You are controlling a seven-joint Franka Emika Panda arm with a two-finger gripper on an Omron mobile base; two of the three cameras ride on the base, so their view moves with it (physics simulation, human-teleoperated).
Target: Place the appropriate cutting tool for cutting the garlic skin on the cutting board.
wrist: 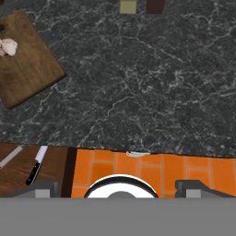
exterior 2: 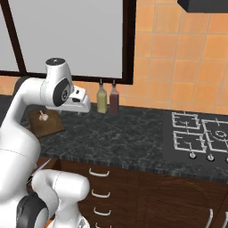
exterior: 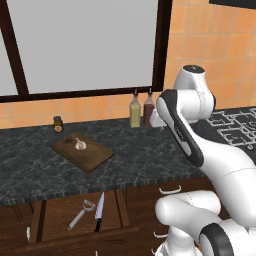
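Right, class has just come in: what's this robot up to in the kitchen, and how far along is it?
Nothing is being handled yet. The gripper hangs high above the dark counter, holding nothing. The garlic already lies on the cutting board. The knife lies in the open drawer below the counter, beside a silver peeler. Picking up the knife and setting it on the board is not yet done.

The counter (exterior: 150, 160) looks like polished stone — dark grey, veined white. The cutting board (exterior: 83, 151) is matt brown wood with visible grain, like the open drawer (exterior: 60, 220). The knife (exterior: 99, 212) pairs a bright metal blade with a black handle; the peeler (exterior: 81, 213) is silvery metal. 2 bottles (exterior: 141, 109) look glassy — the wall tiles (exterior: 200, 45) are smooth orange.
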